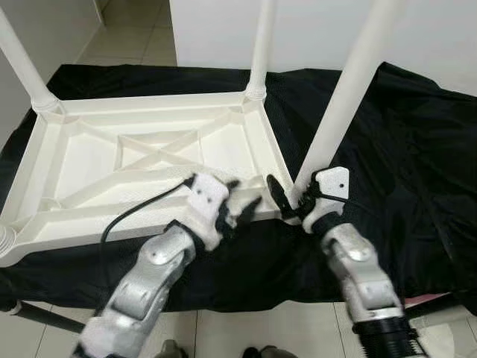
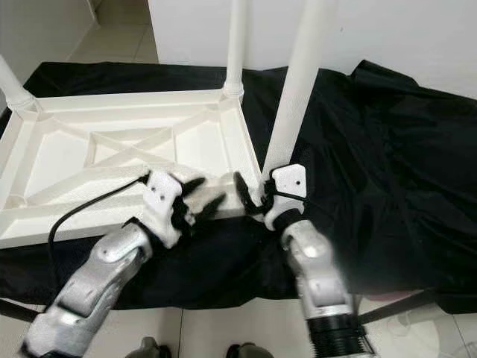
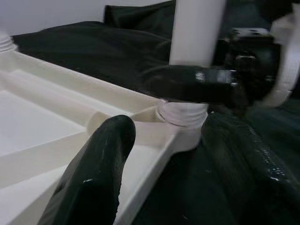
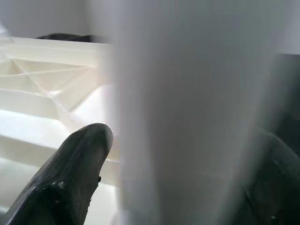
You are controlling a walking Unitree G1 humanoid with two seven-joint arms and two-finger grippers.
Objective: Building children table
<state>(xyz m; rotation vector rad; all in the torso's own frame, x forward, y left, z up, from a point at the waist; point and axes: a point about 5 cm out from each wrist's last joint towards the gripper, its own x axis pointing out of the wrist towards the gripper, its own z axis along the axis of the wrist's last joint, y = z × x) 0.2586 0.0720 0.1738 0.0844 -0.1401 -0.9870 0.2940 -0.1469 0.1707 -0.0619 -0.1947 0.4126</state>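
A white plastic children's table [image 1: 89,160] lies upside down on a black cloth [image 1: 402,149]. Two white legs stand in its far corners, the far-left leg [image 1: 22,67] and the far-right leg [image 1: 261,45]. A third leg [image 1: 350,89] rises tilted from the near-right corner socket [image 3: 183,115]. My right gripper [image 1: 292,198] is shut on the base of this leg, one finger [image 4: 70,178] on each side. My left gripper [image 1: 244,195] is open just left of it, its fingers [image 3: 98,168] straddling the table's near rim. The near-left socket [image 1: 4,239] holds a leg.
The black cloth covers a low stand with dark legs [image 1: 37,317] over a tiled floor [image 1: 246,328]. A white wall [image 1: 313,30] stands behind. A black cable [image 1: 134,212] runs from my left wrist across the table's near rim.
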